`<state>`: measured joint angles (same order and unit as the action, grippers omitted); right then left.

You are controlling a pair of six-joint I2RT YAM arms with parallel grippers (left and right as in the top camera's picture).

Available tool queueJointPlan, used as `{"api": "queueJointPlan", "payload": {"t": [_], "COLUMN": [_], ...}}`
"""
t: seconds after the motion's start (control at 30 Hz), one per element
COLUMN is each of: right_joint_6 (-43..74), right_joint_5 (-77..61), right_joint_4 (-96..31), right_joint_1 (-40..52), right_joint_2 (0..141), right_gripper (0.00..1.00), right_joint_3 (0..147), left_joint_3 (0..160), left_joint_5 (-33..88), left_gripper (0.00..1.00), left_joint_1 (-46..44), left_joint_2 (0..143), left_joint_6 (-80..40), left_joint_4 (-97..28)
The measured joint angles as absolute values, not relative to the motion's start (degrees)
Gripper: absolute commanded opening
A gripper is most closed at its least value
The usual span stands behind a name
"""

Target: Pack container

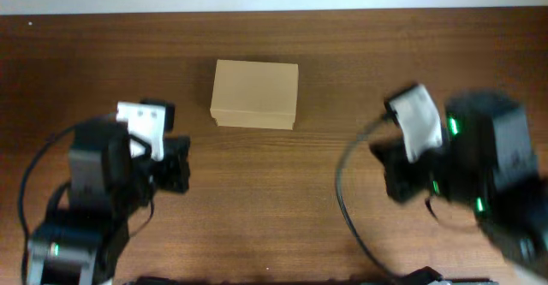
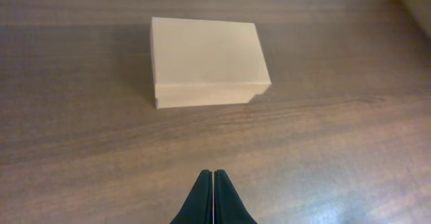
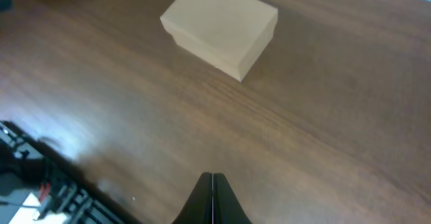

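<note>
Box (image 1: 255, 94), tan cardboard, lid down, sits flat on the table (image 1: 360, 54) toward its far side, slightly left of centre, clear of both arms. Left gripper (image 2: 213, 178) is on the near side, apart from the box and pointing at its long front face, fingers pressed together and holding nothing. Right gripper (image 3: 213, 179) is well off to the box's right, seeing it corner-on, likewise pinched closed on nothing; the right arm is blurred in the overhead view.
</note>
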<state>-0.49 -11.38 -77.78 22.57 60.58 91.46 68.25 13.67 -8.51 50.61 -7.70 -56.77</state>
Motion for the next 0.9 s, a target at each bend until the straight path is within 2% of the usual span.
{"api": "queueJointPlan", "payload": {"t": [0.07,0.1,0.13,0.17,0.2,0.37,0.9], "right_joint_6": [0.3,1.1,2.0,2.8,3.0,4.0,4.5], "right_joint_5": [-11.4,-11.3,-11.2,-11.2,-11.1,-11.0,-11.0], "right_joint_4": [-75.7,-74.0,-73.3,-72.6,-72.5,-72.1,-71.9], "right_joint_1": [22.6,22.6,22.6,22.6,22.6,22.6,22.6], "right_joint_2": [54.3,50.5,47.8,45.5,43.2,36.8,36.4], "right_gripper": [0.04,0.09,0.37,0.74,0.99,0.99,0.99], "right_joint_3": [84.4,80.3,77.5,75.4,73.6,70.3,70.1], "left_joint_3": [66.2,65.6,65.1,64.9,64.9,64.8,64.8], "left_joint_5": [14.2,14.3,14.4,14.6,14.7,14.8,14.8], "left_gripper": [0.02,0.14,0.38,0.62,1.0,1.0,1.0], "left_joint_1": [-8.5,-8.5,-8.5,-8.5,-8.5,-8.5,-8.5], "left_joint_2": [47.3,46.3,44.9,44.4,43.9,44.1,44.1], "left_joint_6": [-7.7,-7.7,-7.5,-7.4,-7.7,-7.8,-7.8], "left_joint_4": [-56.7,-56.7,-56.7,-56.8,-56.7,-56.6,-56.6]}}
